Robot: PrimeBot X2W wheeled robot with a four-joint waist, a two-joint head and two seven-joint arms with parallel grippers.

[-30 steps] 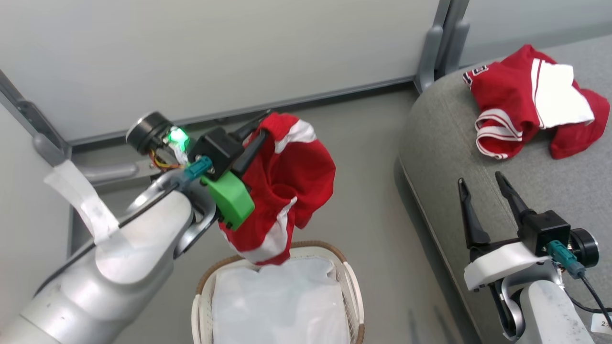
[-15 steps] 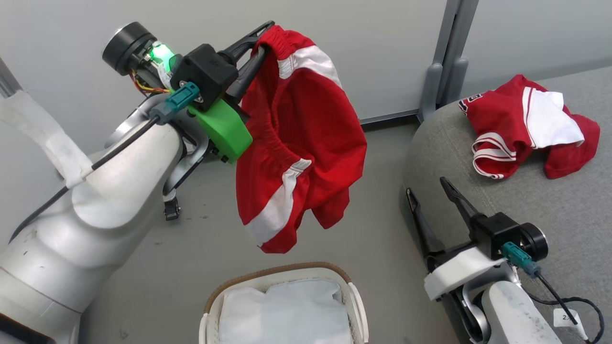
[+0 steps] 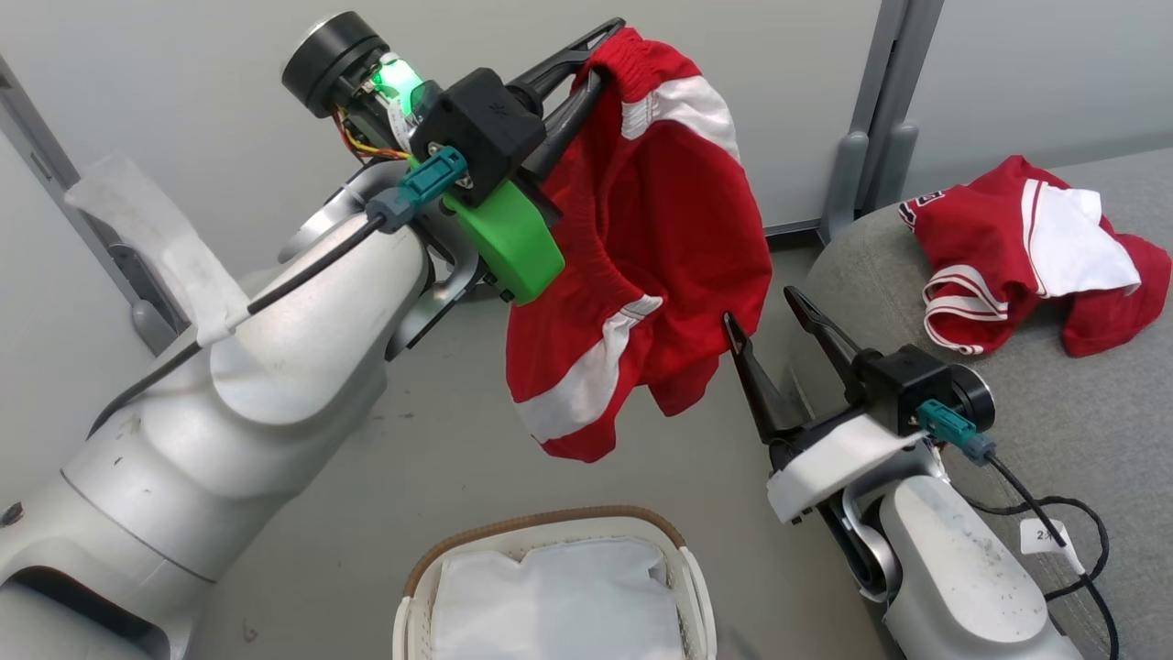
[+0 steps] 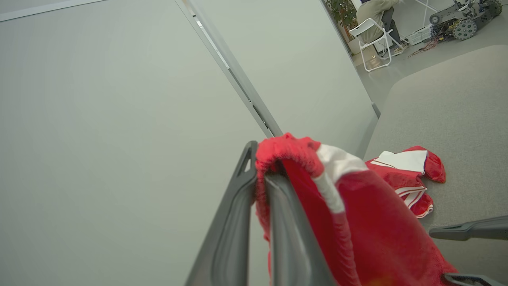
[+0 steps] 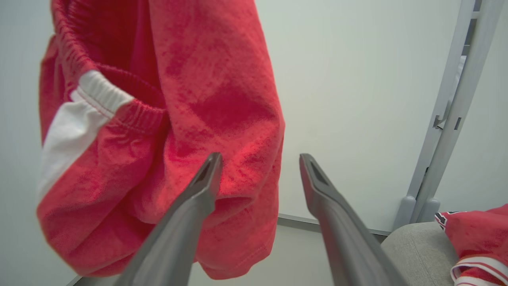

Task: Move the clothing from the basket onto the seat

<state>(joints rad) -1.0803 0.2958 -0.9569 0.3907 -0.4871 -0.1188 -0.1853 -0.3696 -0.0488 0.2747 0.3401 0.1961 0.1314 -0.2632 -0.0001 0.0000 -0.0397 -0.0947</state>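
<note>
- One garment hangs from the left hand point(image 3: 600, 50), clamped on the elastic waistband of shiny red shorts point(image 3: 660, 238), long axis downward
- Perforated white basket point(image 3: 550, 522) below holds a cloth liner point(image 3: 550, 596)
- Right hand point(image 3: 761, 307), spread wide and holding nothing, sits just beside the hem
- Grey fabric seat point(image 3: 1054, 412) lies rightward, nearer the right arm, with a crumpled red jersey point(image 3: 981, 238) on it

The light is bright and even, and shadows on the floor point(image 3: 440, 458) are soft and faint. A small green lamp point(image 3: 396, 78) glows at the upper left of the head view. In the right wrist view the red shorts point(image 5: 166, 119) look fuzzy (they hang very close), mostly toward the left edge.
</note>
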